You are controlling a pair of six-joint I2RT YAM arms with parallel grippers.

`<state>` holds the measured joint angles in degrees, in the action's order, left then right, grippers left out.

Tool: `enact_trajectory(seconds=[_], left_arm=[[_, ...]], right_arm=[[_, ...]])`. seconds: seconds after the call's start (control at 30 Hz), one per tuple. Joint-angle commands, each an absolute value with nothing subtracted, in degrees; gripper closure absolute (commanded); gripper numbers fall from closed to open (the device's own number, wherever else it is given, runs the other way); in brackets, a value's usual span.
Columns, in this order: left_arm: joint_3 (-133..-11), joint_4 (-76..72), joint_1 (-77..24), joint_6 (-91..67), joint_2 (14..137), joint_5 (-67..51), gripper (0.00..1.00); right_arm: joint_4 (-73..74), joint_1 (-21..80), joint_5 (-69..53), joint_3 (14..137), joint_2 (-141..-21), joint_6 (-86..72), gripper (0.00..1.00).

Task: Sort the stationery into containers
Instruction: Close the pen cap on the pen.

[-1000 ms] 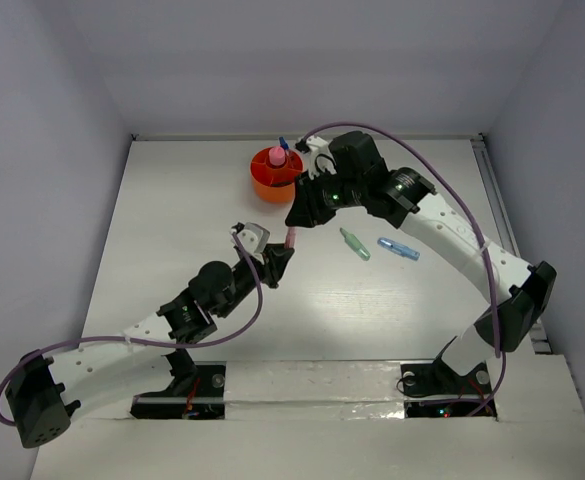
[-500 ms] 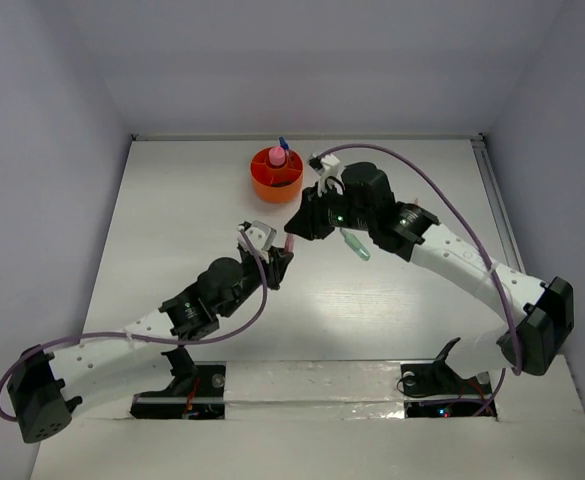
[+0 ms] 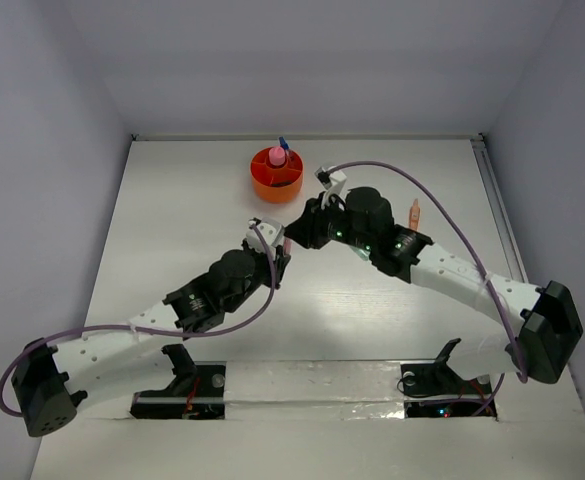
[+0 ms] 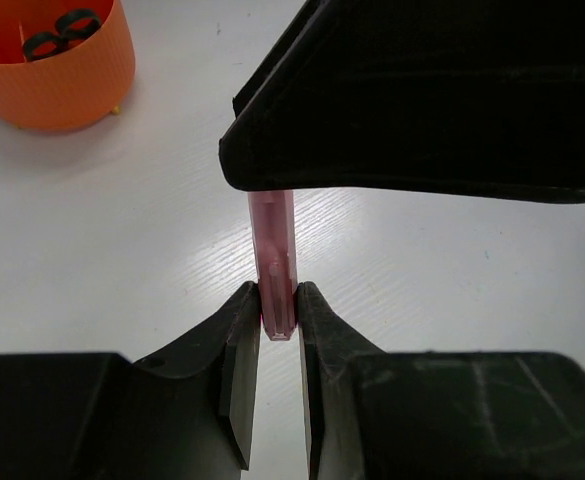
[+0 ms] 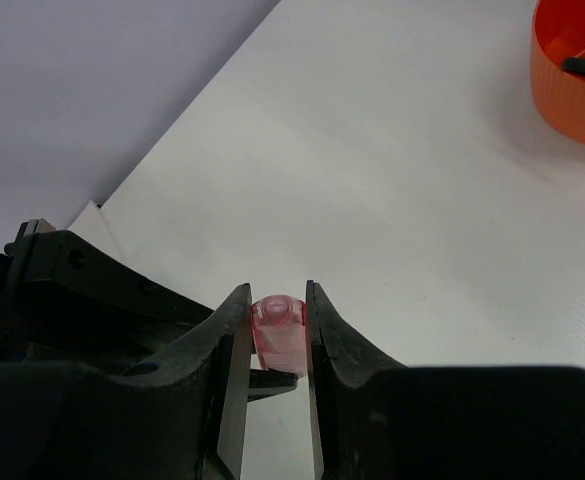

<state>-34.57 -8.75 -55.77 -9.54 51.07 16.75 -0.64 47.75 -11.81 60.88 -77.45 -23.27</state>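
My left pincer [image 4: 277, 300] is clamped on one end of a translucent pink piece [image 4: 272, 235], a slim, smooth, square-edged tube held above the white, faintly wood-grained desk [image 3: 172, 200]. My right pincer [image 5: 277, 300] is closed on the same piece's other end, which is rounded and domed, with a matte black finger pressed to each side. The two meet at mid-frame in the top view. Just above them, upper centre, sits the round orange tub [image 3: 276, 182], its plastic wall finely textured, with black scissors [image 4: 62, 25] loops inside. Further right, a small orange-pink capsule [image 3: 414, 210] lies on the desk, well apart from the tub.
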Motion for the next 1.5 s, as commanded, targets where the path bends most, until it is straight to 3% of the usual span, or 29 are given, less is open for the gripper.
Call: enact_trajectory(seconds=[0.0,0.37,0.57,0.73,0.93,1.07,1.47], left_arm=[[-45.6,-35.0,-54.7,-8.1,47.1,19.1,1.0],[-49.3,-31.8,-53.0,-8.7,45.0,18.7,1.0],[-49.9,-30.4,-53.0,-11.0,46.0,19.7,1.0],[-49.9,-28.1,-51.8,-10.1,42.6,21.1,1.0],[-46.9,-27.4,-51.8,-10.5,40.4,18.8,1.0],[-44.1,-26.3,-51.8,-12.3,40.0,15.5,1.0],[-44.4,-8.6,-51.8,-16.4,33.8,21.5,0.51]], right_arm=[[13.3,51.9,-17.4,54.5,-80.5,-25.5,1.0],[14.5,54.6,-10.6,49.9,-82.4,-26.1,1.0],[13.6,58.0,-12.7,53.8,-88.2,-26.2,1.0],[18.4,57.5,-6.9,52.1,-85.2,-25.3,1.0],[14.3,56.9,-13.6,50.1,-83.7,-27.5,1.0],[10.7,56.3,-13.9,55.1,-84.5,-29.0,1.0],[-1.3,44.7,-14.8,74.1,-89.4,-32.7,1.0]])
